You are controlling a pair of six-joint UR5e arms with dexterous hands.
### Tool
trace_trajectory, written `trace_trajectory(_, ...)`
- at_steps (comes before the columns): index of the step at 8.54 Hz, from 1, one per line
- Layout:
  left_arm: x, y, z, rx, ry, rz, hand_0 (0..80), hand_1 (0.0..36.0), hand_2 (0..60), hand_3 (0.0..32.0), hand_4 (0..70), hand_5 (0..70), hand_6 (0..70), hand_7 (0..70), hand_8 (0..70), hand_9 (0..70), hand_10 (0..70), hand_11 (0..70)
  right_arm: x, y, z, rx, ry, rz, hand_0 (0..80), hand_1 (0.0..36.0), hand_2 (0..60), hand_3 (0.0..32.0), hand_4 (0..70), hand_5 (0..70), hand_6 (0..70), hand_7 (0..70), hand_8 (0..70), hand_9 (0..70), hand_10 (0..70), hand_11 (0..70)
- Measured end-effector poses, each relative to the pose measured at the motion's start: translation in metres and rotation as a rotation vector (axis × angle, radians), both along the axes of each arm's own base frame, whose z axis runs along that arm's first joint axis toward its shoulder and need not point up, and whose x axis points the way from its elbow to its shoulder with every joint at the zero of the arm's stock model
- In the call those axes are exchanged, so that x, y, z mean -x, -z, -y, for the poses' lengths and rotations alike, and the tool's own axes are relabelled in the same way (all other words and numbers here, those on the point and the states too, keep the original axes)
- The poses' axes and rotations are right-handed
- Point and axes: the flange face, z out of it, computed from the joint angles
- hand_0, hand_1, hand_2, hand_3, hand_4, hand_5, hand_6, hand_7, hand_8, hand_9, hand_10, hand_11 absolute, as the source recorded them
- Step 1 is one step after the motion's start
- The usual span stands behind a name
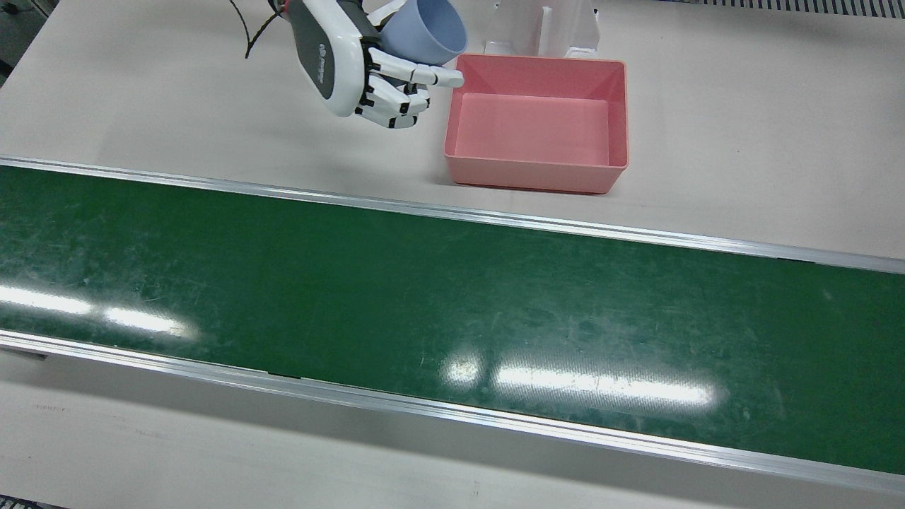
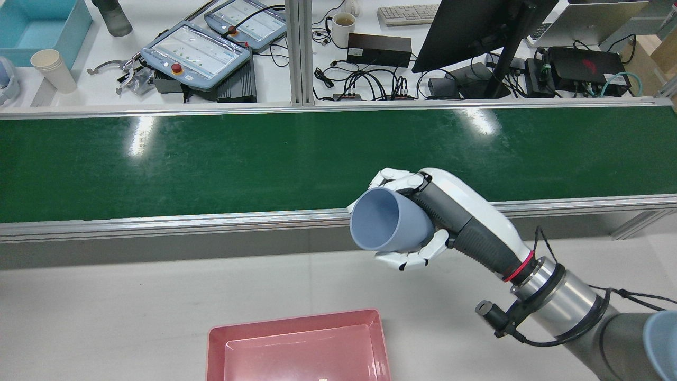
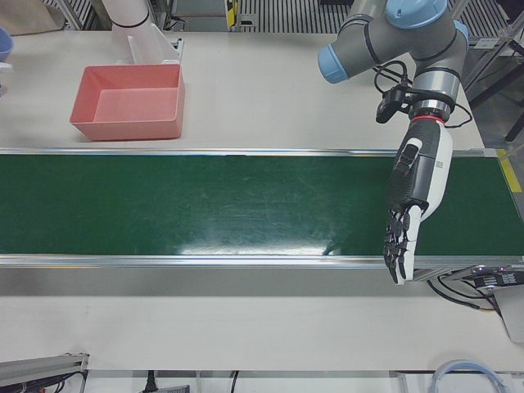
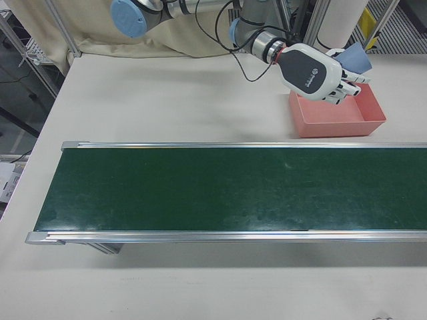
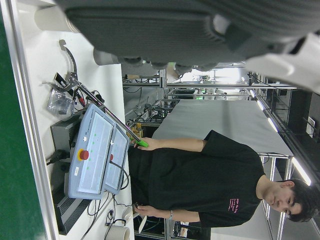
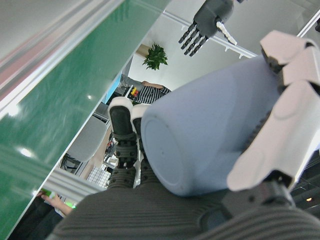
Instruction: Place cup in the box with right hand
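The right hand (image 1: pixel 368 67) grasps the cup (image 1: pixel 431 32) on its side in the air, just beside the box (image 1: pixel 537 124), not yet over it. Best carry it above the box's middle, lower, then let go. The left hand (image 3: pixel 407 209) hangs open, far from the box.

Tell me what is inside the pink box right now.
The pink box looks empty: front and right-front views show only its bare floor. The blue cup is held in the right hand, beside the box's rim. The rear view cuts off part of the box.
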Motion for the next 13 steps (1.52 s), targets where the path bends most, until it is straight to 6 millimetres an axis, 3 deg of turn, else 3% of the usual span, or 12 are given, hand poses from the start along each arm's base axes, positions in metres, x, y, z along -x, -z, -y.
trace_trajectory(2,0.0,0.0,0.0,0.0,0.0,0.0,0.0,0.0,0.0,0.0,0.0,0.0,0.0,0.0,0.0,0.0,0.0,0.0,0.045,0.014,-0.041,-0.004,0.049,-0.008,45.5,25.4,60.0,0.0,17.1,11.2,23.2,70.0,45.0,70.0,28.5,42.2)
trace_trajectory(3,0.0,0.0,0.0,0.0,0.0,0.0,0.0,0.0,0.0,0.0,0.0,0.0,0.0,0.0,0.0,0.0,0.0,0.0,0.06,0.021,-0.057,-0.013,0.065,-0.014,46.4,25.6,58.1,0.0,2.8,8.3,13.0,45.2,20.3,35.6,12.4,19.8)
trace_trajectory(4,0.0,0.0,0.0,0.0,0.0,0.0,0.0,0.0,0.0,0.0,0.0,0.0,0.0,0.0,0.0,0.0,0.0,0.0,0.073,0.025,-0.069,-0.023,0.081,-0.019,47.0,24.5,42.8,0.0,0.0,6.2,6.9,23.7,4.8,11.6,1.1,3.6)
trace_trajectory(5,0.0,0.0,0.0,0.0,0.0,0.0,0.0,0.0,0.0,0.0,0.0,0.0,0.0,0.0,0.0,0.0,0.0,0.0,0.082,0.026,-0.077,-0.028,0.093,-0.025,47.9,22.7,29.4,0.0,0.0,5.3,4.7,16.3,0.0,3.3,0.0,0.0)
trace_trajectory(6,0.0,0.0,0.0,0.0,0.0,0.0,0.0,0.0,0.0,0.0,0.0,0.0,0.0,0.0,0.0,0.0,0.0,0.0,0.088,0.025,-0.082,-0.03,0.103,-0.029,49.8,20.6,11.6,0.0,0.0,5.1,3.9,13.2,0.0,1.6,0.0,0.0)
trace_trajectory(7,0.0,0.0,0.0,0.0,0.0,0.0,0.0,0.0,0.0,0.0,0.0,0.0,0.0,0.0,0.0,0.0,0.0,0.0,0.091,0.024,-0.085,-0.031,0.11,-0.031,47.7,15.2,1.3,0.0,0.0,3.8,3.4,11.8,0.0,0.9,0.0,0.0)
trace_trajectory(8,0.0,0.0,0.0,0.0,0.0,0.0,0.0,0.0,0.0,0.0,0.0,0.0,0.0,0.0,0.0,0.0,0.0,0.0,0.093,0.024,-0.087,-0.031,0.113,-0.033,44.5,11.3,2.3,0.0,0.0,2.6,3.2,12.6,0.0,1.2,0.0,0.0)
trace_trajectory(9,0.0,-0.001,0.0,0.0,0.0,0.0,0.0,0.0,0.0,0.0,0.0,0.0,0.0,0.0,0.0,0.0,0.0,0.0,0.094,0.024,-0.088,-0.031,0.116,-0.033,41.5,10.3,5.2,0.0,0.0,2.3,3.5,14.5,0.0,2.2,0.0,0.0)
trace_trajectory(11,0.0,-0.001,0.0,0.001,0.0,0.0,0.0,0.0,0.0,0.0,0.0,0.0,0.0,0.0,0.0,0.0,0.0,0.0,0.094,0.024,-0.088,-0.03,0.118,-0.033,41.5,11.0,8.3,0.0,0.0,2.5,4.0,16.5,0.0,3.4,0.0,0.0)
trace_trajectory(12,0.0,-0.001,0.0,0.001,0.0,0.0,0.0,0.0,0.0,0.0,0.0,0.0,0.0,0.0,0.0,0.0,0.0,0.0,0.094,0.024,-0.089,-0.03,0.119,-0.032,45.5,15.1,13.0,0.0,0.0,3.7,5.0,19.8,0.4,5.2,0.0,0.0)
trace_trajectory(13,0.0,-0.001,0.0,0.0,0.0,0.0,0.0,0.0,0.0,0.0,0.0,0.0,0.0,0.0,0.0,0.0,0.0,0.0,0.094,0.024,-0.089,-0.029,0.12,-0.03,44.8,25.6,60.0,0.0,0.1,7.3,14.1,57.1,19.1,36.2,4.6,8.5)
